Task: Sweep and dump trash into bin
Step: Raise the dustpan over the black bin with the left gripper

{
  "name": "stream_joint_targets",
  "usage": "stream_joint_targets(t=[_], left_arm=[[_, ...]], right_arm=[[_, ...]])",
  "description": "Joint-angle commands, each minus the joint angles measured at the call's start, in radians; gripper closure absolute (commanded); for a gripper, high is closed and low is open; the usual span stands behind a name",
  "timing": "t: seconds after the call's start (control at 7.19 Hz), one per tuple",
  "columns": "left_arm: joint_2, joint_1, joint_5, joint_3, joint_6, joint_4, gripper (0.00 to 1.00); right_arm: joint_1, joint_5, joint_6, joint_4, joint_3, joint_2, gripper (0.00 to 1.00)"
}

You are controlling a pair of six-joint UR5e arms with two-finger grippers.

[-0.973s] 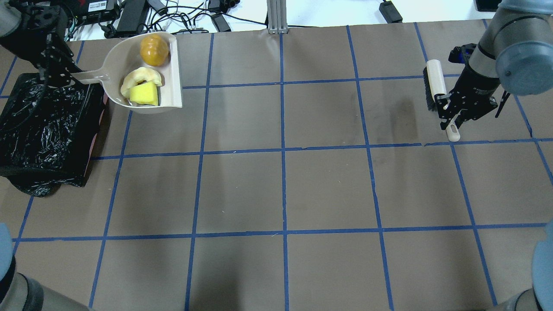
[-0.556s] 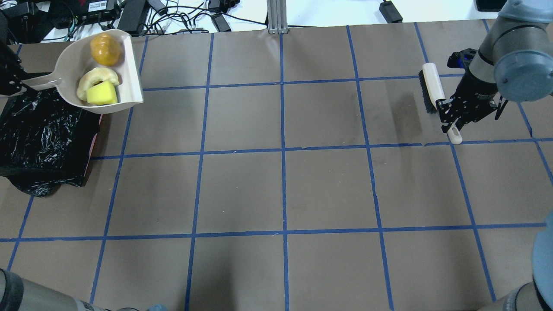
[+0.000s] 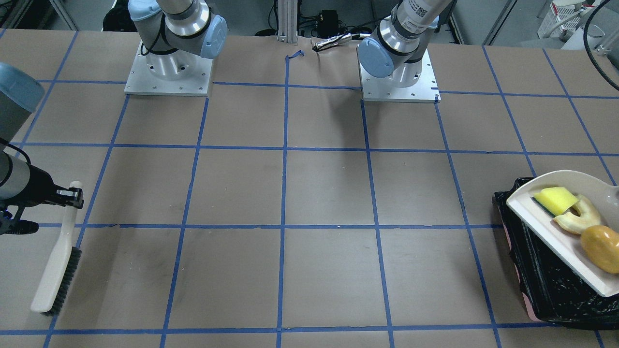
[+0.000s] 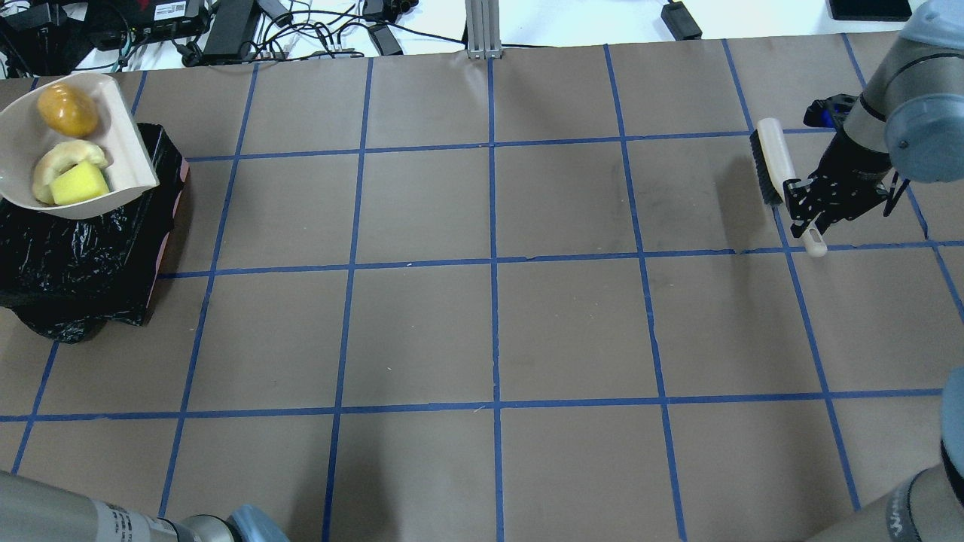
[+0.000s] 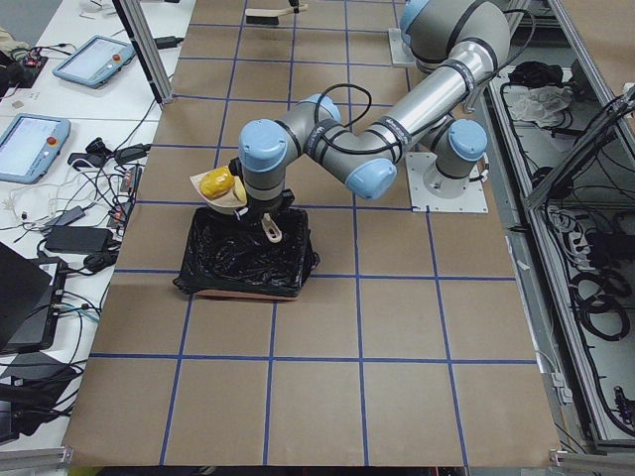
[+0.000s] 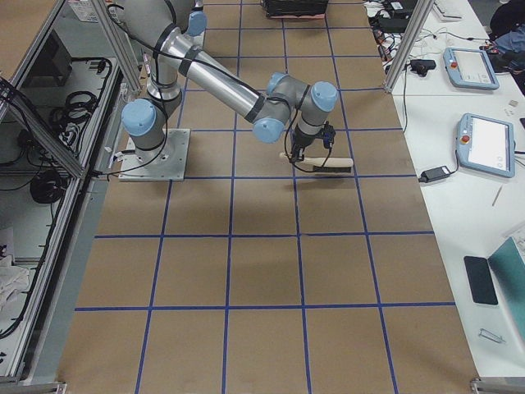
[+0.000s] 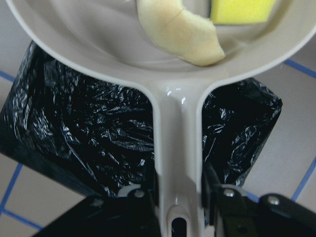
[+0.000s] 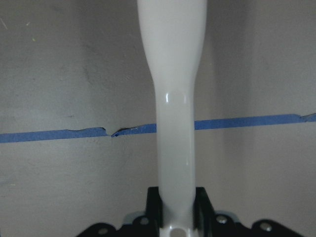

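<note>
The beige dustpan [image 4: 126, 147] hangs over the far part of the black-lined bin [image 4: 83, 256], roughly level. In it lie the yellow sponge [image 4: 77, 184], the pale fruit slice [image 4: 64, 159] and the golden-brown potato [image 4: 68, 110]. The front-facing view shows the pan [image 3: 551, 237] above the bin [image 3: 546, 290]. My left gripper [image 7: 177, 217] is shut on the dustpan handle and is outside the overhead view. My right gripper [image 4: 813, 207] is shut on the handle of a white brush [image 4: 772, 162] at the far right, bristles facing left.
Cables and power bricks [image 4: 301, 30] lie beyond the table's far edge, beside a metal post [image 4: 482, 30]. The two arm bases [image 3: 169, 72] [image 3: 399, 72] stand at the robot's side. Blue tape lines grid the brown table [image 4: 489, 324].
The dustpan with the three items has moved left, from beside the bin to over it. The left gripper has left the overhead view. The right gripper with the brush has shifted slightly right.
</note>
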Motion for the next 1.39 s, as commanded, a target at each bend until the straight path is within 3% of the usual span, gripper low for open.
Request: stream_joint_targets(t=[0.0,0.83,1.25], left_arm=[[-0.017,0.046,0.026,0.013,0.016,0.002,1.00],[-0.092,0.176,0.038,0.081,0.328,0.039,1.00],[-0.121,0.178,0.121,0.099,0.478,0.063,1.00]], right_arm=[[-0.002,0.000,-0.003,0.006,0.000,0.001,1.00],[-0.001,-0.003,-0.077,0.006,0.002,0.024,1.00],[-0.001,-0.003,-0.068,0.003,0.000,0.031,1.00]])
